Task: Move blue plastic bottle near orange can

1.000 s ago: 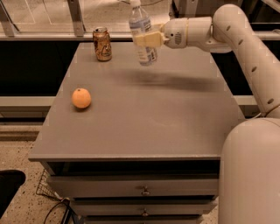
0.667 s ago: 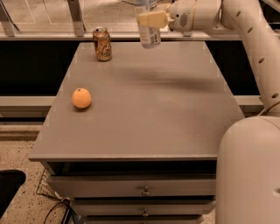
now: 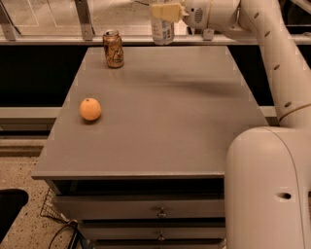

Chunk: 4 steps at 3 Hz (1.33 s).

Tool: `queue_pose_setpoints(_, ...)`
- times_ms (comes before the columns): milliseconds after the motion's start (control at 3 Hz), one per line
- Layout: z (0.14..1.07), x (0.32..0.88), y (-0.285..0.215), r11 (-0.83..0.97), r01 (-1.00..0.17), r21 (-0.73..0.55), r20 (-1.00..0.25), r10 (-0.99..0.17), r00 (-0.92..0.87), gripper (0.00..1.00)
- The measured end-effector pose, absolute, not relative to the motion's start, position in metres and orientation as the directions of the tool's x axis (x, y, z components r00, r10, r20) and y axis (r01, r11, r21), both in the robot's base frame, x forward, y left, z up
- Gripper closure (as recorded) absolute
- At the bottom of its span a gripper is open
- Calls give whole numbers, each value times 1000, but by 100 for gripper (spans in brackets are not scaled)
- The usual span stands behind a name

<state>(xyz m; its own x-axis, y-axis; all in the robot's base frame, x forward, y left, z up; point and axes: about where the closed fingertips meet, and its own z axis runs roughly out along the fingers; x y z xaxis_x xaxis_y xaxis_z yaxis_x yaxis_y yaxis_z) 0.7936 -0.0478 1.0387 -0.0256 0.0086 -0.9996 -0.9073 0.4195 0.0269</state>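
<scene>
The blue plastic bottle hangs in the air at the top of the camera view, above the table's far edge; only its lower part with the pale label shows, the cap is cut off. My gripper is shut on the bottle's middle, reaching in from the right. The orange can stands upright at the far left of the grey table, to the left of and below the bottle, clearly apart from it.
A round orange fruit lies on the table's left side. My white arm and base fill the right side. A railing runs behind the table. Drawers sit under the table's front edge.
The gripper has lifted the bottle higher and moved it toward the table's far edge, so its top has left the view. The can and the orange have not moved.
</scene>
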Motion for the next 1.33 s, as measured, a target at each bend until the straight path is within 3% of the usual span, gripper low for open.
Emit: queue_pose_setpoints(1333,944,812,-29,515,-857,9,-1000,-1,-11,100)
